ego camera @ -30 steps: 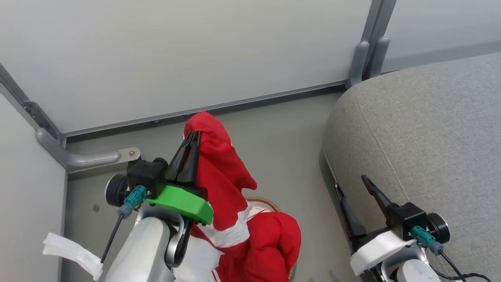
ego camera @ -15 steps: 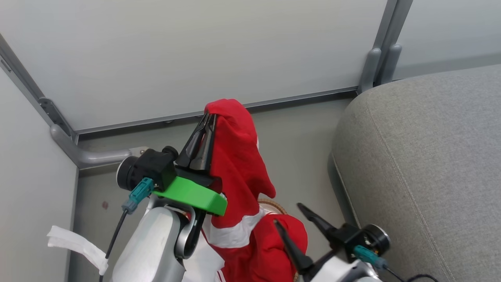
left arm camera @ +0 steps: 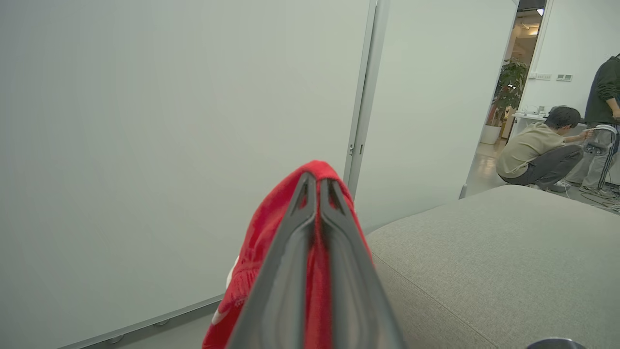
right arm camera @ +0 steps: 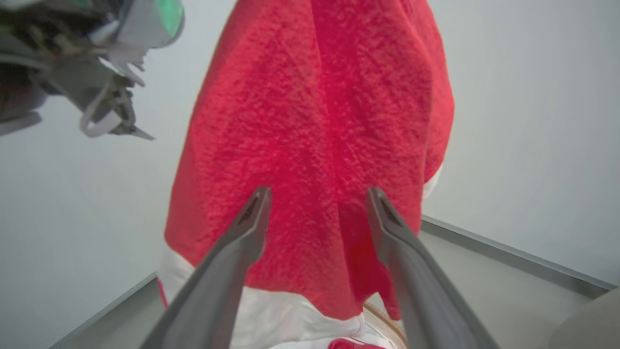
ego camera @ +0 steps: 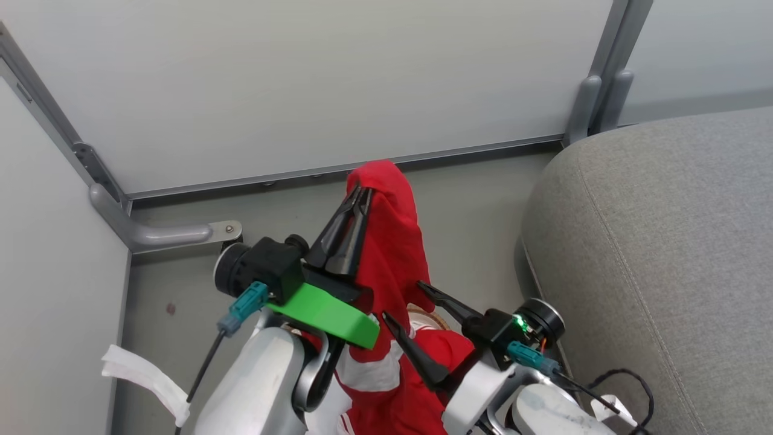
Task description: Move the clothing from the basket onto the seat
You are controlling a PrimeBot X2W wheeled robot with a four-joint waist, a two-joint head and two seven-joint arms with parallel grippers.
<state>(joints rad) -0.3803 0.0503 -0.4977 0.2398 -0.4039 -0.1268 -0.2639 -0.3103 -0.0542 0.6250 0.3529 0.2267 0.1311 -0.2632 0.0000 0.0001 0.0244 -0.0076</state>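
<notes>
A pale wall panel (ego camera: 302, 84) closes off the space ahead of me, and its grey bottom rail meets the floor (ego camera: 477, 205). A second panel boxes in my left side, with a curved metal foot (ego camera: 163, 232) at the corner. To my right rises the seat (ego camera: 652, 241), rounded at the corner and seamed, its near edge just beside my right arm. A strip of floor runs between wall and seat, and the seat's broad grey top spreads away to the right.

My left pincer (ego camera: 361, 192) is clamped tight on the clothing (ego camera: 395, 248). Its fingers point up toward the wall and pinch a fold at the peak, so the red fabric drapes down past them. The lower part, with its white band, hangs to the basket (ego camera: 424, 310), where a sliver of braided rim peeks out beneath more bunched red cloth.

My right pincer (ego camera: 403, 299) stands spread wide and grips nothing. Its fingers aim at the hanging cloth from the seat side, with the tips close against it. I cannot tell whether they touch.
</notes>
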